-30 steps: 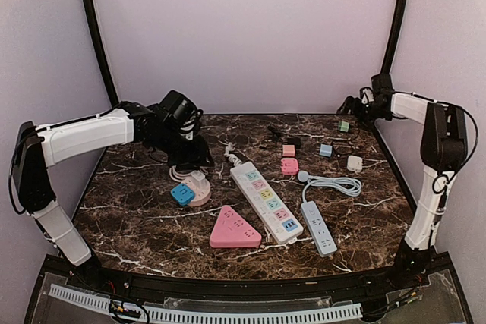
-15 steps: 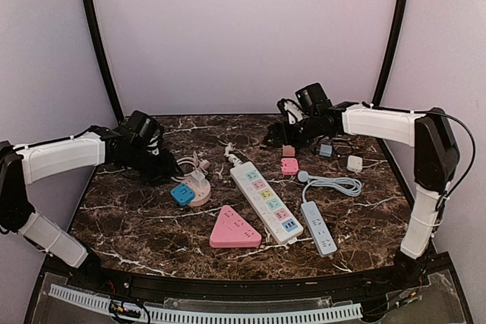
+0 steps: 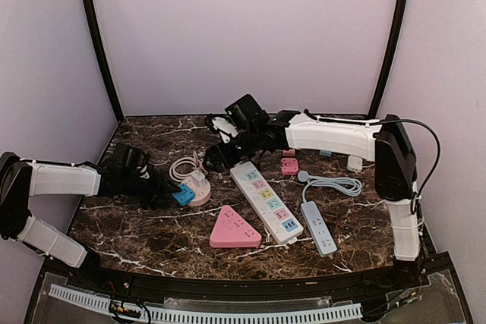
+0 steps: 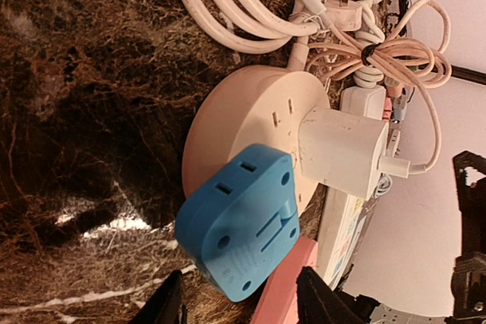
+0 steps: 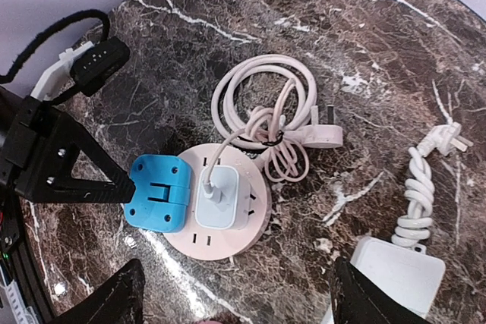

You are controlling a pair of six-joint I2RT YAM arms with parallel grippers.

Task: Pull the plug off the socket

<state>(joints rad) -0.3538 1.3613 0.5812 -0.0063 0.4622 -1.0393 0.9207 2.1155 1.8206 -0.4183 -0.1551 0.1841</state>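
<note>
A round pink socket [image 3: 201, 195] lies left of centre, with a blue plug [image 3: 182, 194] on its left side and a white charger plug [image 3: 199, 177] with a cable in its middle. My left gripper [image 3: 162, 189] is low on the table, open, with its fingertips just short of the blue plug [image 4: 239, 221] and nothing between them. My right gripper [image 3: 216, 158] hovers open above and behind the socket. In the right wrist view the blue plug [image 5: 156, 191] and the charger [image 5: 224, 195] sit side by side on the socket [image 5: 239, 237].
A coiled white cable [image 3: 184, 166] lies behind the socket. A long white power strip [image 3: 266, 201], a pink triangular socket [image 3: 234, 228] and a grey strip [image 3: 317, 227] lie to the right. Small pink adapters [image 3: 289, 165] and a white cube [image 3: 355, 162] sit further back.
My left arm came down from above the socket to the table on its left. My right arm swung from the back right corner across to above the round socket.
</note>
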